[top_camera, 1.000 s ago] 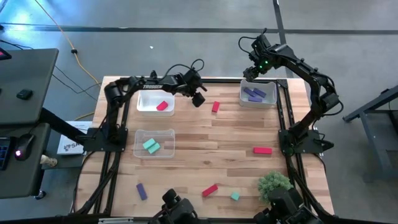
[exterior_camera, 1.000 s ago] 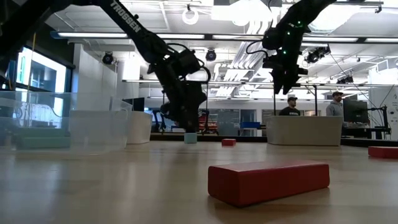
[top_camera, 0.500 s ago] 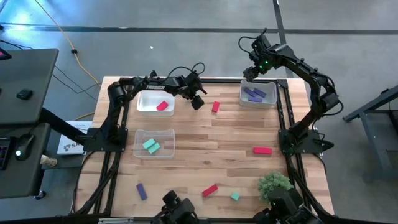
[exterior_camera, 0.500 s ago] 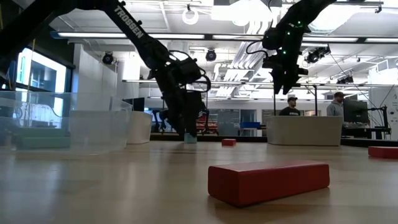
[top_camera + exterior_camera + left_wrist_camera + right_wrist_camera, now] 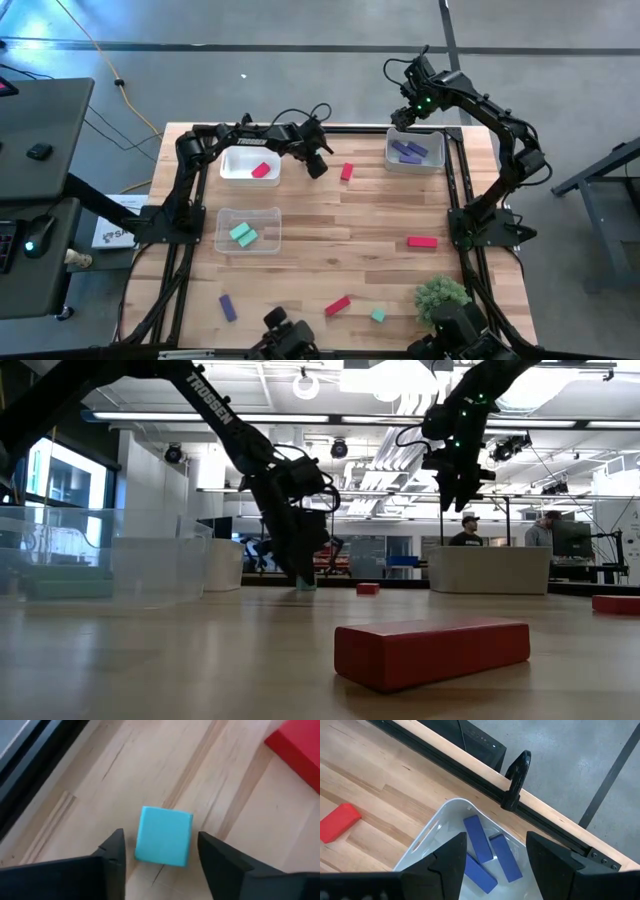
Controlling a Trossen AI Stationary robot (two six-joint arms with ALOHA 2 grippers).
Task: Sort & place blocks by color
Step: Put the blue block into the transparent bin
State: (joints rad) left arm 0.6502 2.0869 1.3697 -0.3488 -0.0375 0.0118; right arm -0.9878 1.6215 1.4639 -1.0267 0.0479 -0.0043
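Between the parted fingers of the left gripper (image 5: pixel 160 862), low over the far part of the desk (image 5: pixel 360 225), sits a teal cube (image 5: pixel 164 836); the jaws are closing, one finger on each side of it, neither visibly touching it. Just beside the cube lies a red block (image 5: pixel 296 742), seen from above at (image 5: pixel 347 172). Behind the left arm a white bin (image 5: pixel 250 166) holds a red block, and nearer the front a clear bin (image 5: pixel 248 230) holds teal blocks.

Over the far right corner, the right gripper (image 5: pixel 492 855) hangs above a white bin (image 5: pixel 427 842) with its jaws spread and nothing between them; purple bars (image 5: pixel 479 839) lie in that bin.

Loose on the desk: a red bar (image 5: pixel 422 242) at the right, another red bar (image 5: pixel 337 305) near the front, a teal cube (image 5: pixel 378 316) beside it, and a purple bar (image 5: pixel 228 307) front left. A green plant ball (image 5: pixel 441 295) sits front right.
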